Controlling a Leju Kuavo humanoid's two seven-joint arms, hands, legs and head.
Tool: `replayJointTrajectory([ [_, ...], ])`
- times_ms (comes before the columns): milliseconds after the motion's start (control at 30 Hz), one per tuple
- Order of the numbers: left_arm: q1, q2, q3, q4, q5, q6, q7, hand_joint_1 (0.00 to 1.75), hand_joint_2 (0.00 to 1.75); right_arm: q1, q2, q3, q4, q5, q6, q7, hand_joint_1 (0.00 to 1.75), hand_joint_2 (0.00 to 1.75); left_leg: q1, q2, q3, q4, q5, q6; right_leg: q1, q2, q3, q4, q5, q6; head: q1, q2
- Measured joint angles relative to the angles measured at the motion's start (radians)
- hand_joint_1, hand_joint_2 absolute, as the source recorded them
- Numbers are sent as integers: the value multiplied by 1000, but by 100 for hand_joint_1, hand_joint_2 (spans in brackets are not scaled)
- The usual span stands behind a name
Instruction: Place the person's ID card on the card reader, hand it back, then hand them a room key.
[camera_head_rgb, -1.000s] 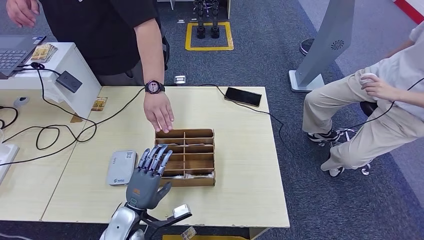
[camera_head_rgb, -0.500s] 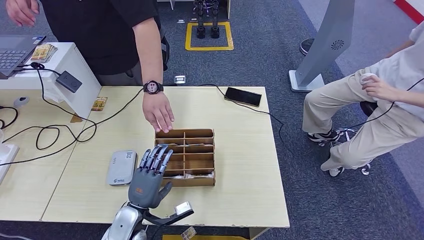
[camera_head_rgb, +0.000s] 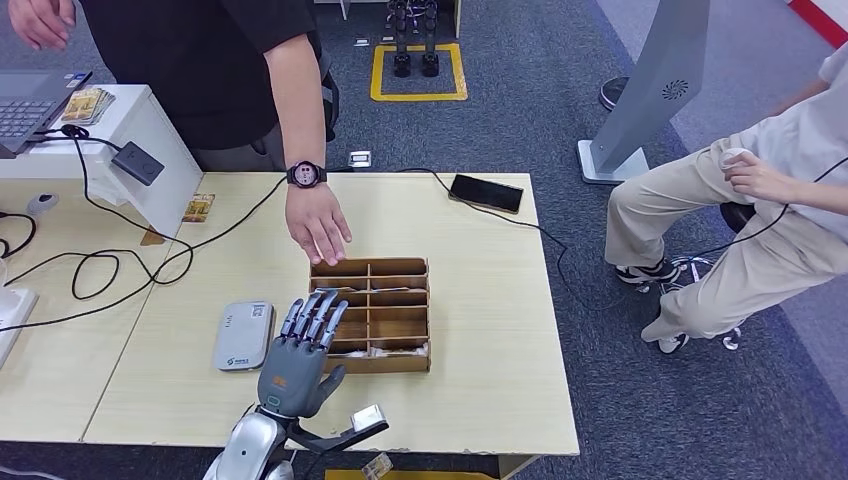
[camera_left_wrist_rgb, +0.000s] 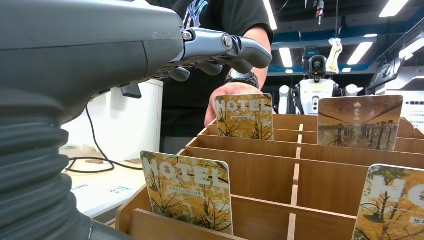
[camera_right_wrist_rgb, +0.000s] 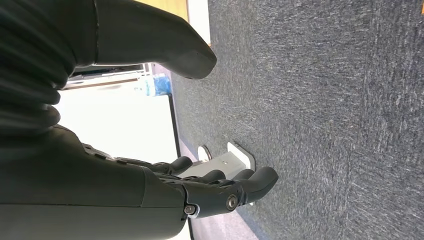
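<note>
Left hand (camera_head_rgb: 299, 355) sits low centre-left of the head view, fingers straight and spread, nothing in it, fingertips over the near-left corner of the wooden key box (camera_head_rgb: 371, 314). In the left wrist view the same hand (camera_left_wrist_rgb: 220, 47) reaches out above the box, fingers extended, not touching any card. Room key cards marked HOTEL stand upright in the box compartments: one in the near row (camera_left_wrist_rgb: 187, 191), one further back (camera_left_wrist_rgb: 244, 116), another at the lower right edge of that view (camera_left_wrist_rgb: 391, 202).

Right hand (camera_right_wrist_rgb: 220, 187) hangs over grey carpet, fingers loosely extended and apart, holding nothing.

Card reader (camera_head_rgb: 243, 335), a grey flat unit, lies on the table (camera_head_rgb: 480, 330) just left of the box; cannot tell whether a card is on it. ID card not identifiable.

Person's hand (camera_head_rgb: 317, 224) with a wristwatch is held palm down above the table just beyond the box's far-left corner. Black phone (camera_head_rgb: 486, 192) lies at the table's upper right. Seated person (camera_head_rgb: 760, 215) at right edge.
</note>
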Motion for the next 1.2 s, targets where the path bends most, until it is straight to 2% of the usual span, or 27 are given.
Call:
replayJointTrajectory([
  [933,0,3,-1,0,0,0,0,0,175,0,0,0,0,0,0,0,0,175,0,0,0,0,0,0,0,0,0,0,0,0,0,0],
  [1067,0,4,-1,0,1,0,0,175,175,0,0,0,1,0,0,0,0,175,0,0,0,0,0,0,0,0,0,0,0,0,0,0],
  [1200,0,6,-1,3,31,0,-30,175,175,0,0,1,1,0,0,-5,0,175,0,0,0,0,0,0,0,0,0,0,0,0,0,0],
])
